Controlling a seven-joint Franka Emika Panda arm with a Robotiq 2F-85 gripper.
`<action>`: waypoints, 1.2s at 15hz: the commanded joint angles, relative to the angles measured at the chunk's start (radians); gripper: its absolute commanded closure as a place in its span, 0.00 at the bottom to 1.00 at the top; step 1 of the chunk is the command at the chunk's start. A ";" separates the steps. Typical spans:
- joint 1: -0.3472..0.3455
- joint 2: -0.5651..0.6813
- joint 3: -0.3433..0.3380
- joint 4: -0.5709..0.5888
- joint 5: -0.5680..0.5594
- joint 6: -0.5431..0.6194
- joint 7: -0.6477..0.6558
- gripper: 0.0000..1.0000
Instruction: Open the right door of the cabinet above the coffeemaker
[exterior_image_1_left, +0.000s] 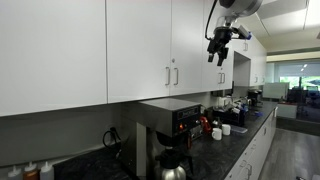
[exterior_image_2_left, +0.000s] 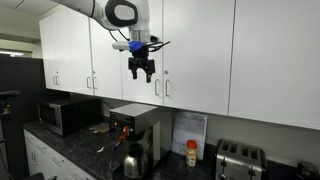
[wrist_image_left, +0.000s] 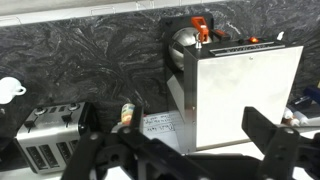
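Our gripper (exterior_image_2_left: 141, 75), jaws apart and empty, hangs upper centre of the frame, just left of the right door (exterior_image_2_left: 198, 55). We should close squarely on its handle (exterior_image_2_left: 166, 88), then pull along the hinge arc.

An exterior view sits low at one end of the counter (exterior_image_1_left: 232, 141) and looks along the cabinet fronts (exterior_image_1_left: 140, 45). The coffeemaker (exterior_image_1_left: 170, 125) is mid-frame and the claw (exterior_image_1_left: 218, 52) high up. An exterior view stands farther out in the room and faces the cabinets at a slant. It shares the coffeemaker (exterior_image_2_left: 135, 130) and also takes in a toaster (exterior_image_2_left: 238, 158). The wrist view looks steeply down, close over both.
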 joint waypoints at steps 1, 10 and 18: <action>-0.013 0.114 0.031 0.065 0.038 0.091 -0.065 0.00; -0.037 0.340 0.110 0.219 0.061 0.284 -0.100 0.00; -0.062 0.427 0.172 0.306 0.056 0.431 -0.096 0.00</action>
